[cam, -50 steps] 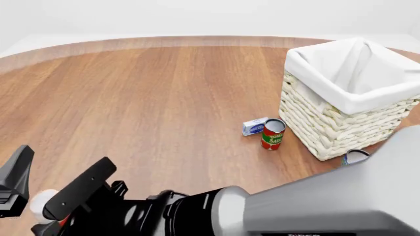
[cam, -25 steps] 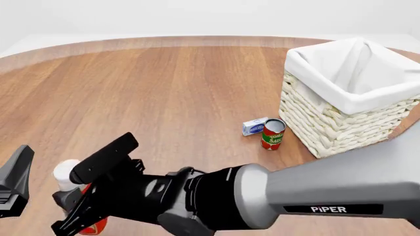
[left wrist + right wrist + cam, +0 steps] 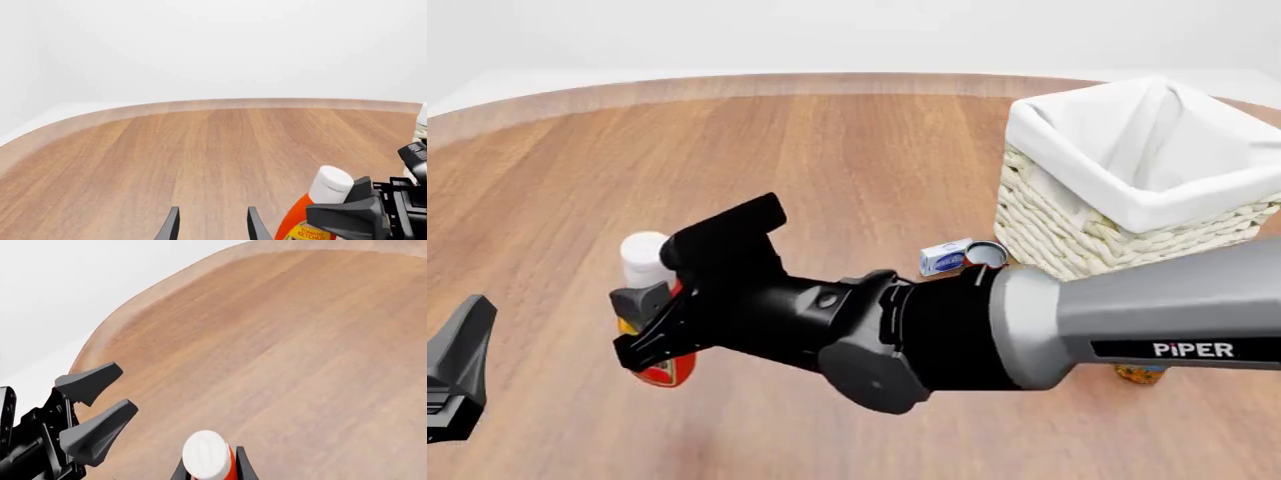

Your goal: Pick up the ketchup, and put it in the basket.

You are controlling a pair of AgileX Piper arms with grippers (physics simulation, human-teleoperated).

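The ketchup (image 3: pixel 643 258), a red squeeze bottle with a white cap, hangs tilted above the table at the front left. My right gripper (image 3: pixel 651 308) is shut on its body, and that arm stretches across from the right. In the right wrist view the ketchup's cap (image 3: pixel 207 454) sits between the fingers (image 3: pixel 241 466). The left wrist view shows the ketchup (image 3: pixel 329 184) held off to one side by the right gripper (image 3: pixel 357 215). My left gripper (image 3: pixel 212 227) is open with nothing in it, low at the front left (image 3: pixel 461 370). The basket (image 3: pixel 1101 250) stands at the far right.
A small blue-and-white box (image 3: pixel 945 258) lies near the basket, with the tomato sauce can (image 3: pixel 988 255) mostly hidden behind my right arm. A blue-and-orange can (image 3: pixel 1138 375) peeks out below that arm. The left gripper's fingers (image 3: pixel 93 407) show in the right wrist view.
The right gripper has carried the ketchup up and to the right, away from the front left corner. The left gripper has stayed where it was.
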